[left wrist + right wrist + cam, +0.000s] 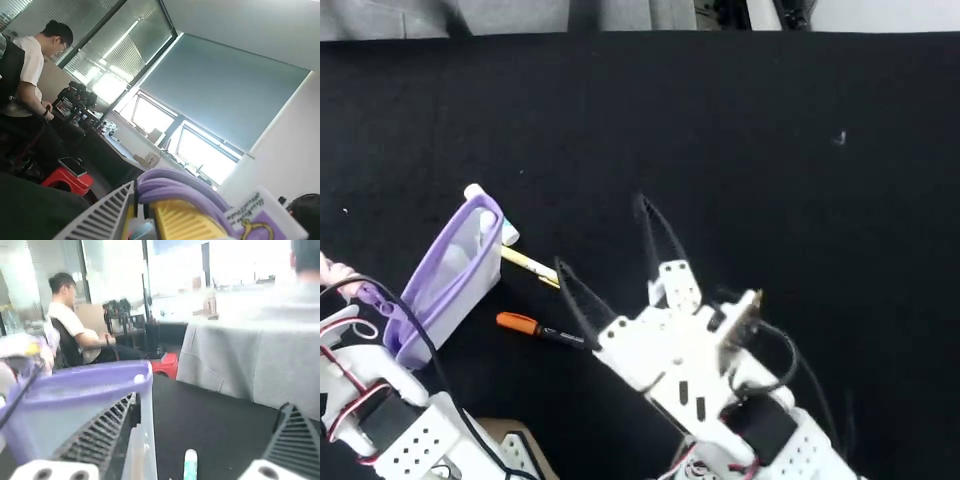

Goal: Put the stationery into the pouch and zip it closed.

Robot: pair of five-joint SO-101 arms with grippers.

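Observation:
A translucent purple pouch [448, 275] stands open on its edge at the left of the black table. My left gripper [378, 318] is shut on its purple strap; in the left wrist view the looped strap [175, 186] lies between the jaws. A white tube [490, 212] lies against the pouch's far side. A yellow pencil [530, 265] and an orange-capped black marker [535, 328] lie beside the pouch. My right gripper [601, 232] is open just right of them, one finger [578, 298] near the marker. The right wrist view shows the pouch [80, 405] close by.
The black cloth [770, 150] stretches bare to the back and right. A brown box corner [515, 440] sits at the near edge by the left arm. A pale pen tip [190, 462] lies on the cloth between the right gripper's fingers.

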